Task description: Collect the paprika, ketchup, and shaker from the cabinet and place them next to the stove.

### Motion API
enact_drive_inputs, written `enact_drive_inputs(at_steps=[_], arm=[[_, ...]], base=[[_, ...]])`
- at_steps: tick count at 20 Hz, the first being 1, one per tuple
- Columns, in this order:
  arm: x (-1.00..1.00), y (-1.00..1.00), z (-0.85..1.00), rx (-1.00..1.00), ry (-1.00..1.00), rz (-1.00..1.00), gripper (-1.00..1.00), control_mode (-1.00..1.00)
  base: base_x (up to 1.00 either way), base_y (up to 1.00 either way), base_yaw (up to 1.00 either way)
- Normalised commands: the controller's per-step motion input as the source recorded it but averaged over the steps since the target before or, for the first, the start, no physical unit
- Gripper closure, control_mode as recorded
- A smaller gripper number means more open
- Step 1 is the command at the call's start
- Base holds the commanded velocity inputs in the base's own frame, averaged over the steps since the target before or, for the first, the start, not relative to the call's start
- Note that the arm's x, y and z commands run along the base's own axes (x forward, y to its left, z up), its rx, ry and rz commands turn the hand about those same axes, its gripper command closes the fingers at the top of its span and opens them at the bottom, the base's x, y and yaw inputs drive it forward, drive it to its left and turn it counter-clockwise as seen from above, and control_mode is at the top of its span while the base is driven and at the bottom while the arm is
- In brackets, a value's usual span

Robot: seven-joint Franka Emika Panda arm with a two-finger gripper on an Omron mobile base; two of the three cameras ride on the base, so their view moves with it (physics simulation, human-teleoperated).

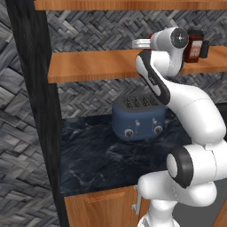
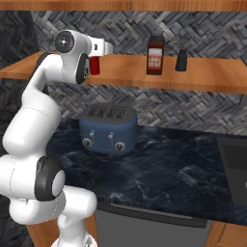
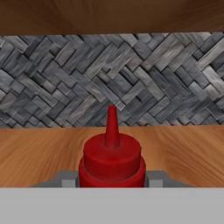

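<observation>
Ketchup (image 3: 112, 162) is sitting right between the two finger tips (image 3: 65, 181) in the hand view, cap pointing up, on the cabinet (image 2: 202, 75) shelf. Can't really tell if the jaws are actually squeezing it or just bracketing it. Counting: one ketchup, one paprika (image 2: 155, 54), one shaker (image 2: 181, 60), all standing along the same board. One blue toaster (image 2: 108, 129) is sitting on the dark marble counter (image 2: 169, 169) below the shelf.

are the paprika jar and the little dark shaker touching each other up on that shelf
Apart. In the right base view the paprika and the shaker stand side by side on the cabinet shelf, with a plain strip of woven wall and bare board between them.
</observation>
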Motion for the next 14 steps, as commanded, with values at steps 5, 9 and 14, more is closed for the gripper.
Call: enact_drive_inputs(at_steps=[5, 9, 14], arm=[[-0.01, 0.0, 0.0, 0.0, 0.0, 0.0, 1.0, -1.0], [-0.56, -0.07, 0.0, 0.0, -0.03, 0.0, 1.0, -1.0], [-0.98, -0.13, 0.0, 0.0, -0.07, 0.0, 1.0, -1.0]], base=[[0.0, 0.0, 0.0], [0.0, 0.0, 0.0], [0.0, 0.0, 0.0]])
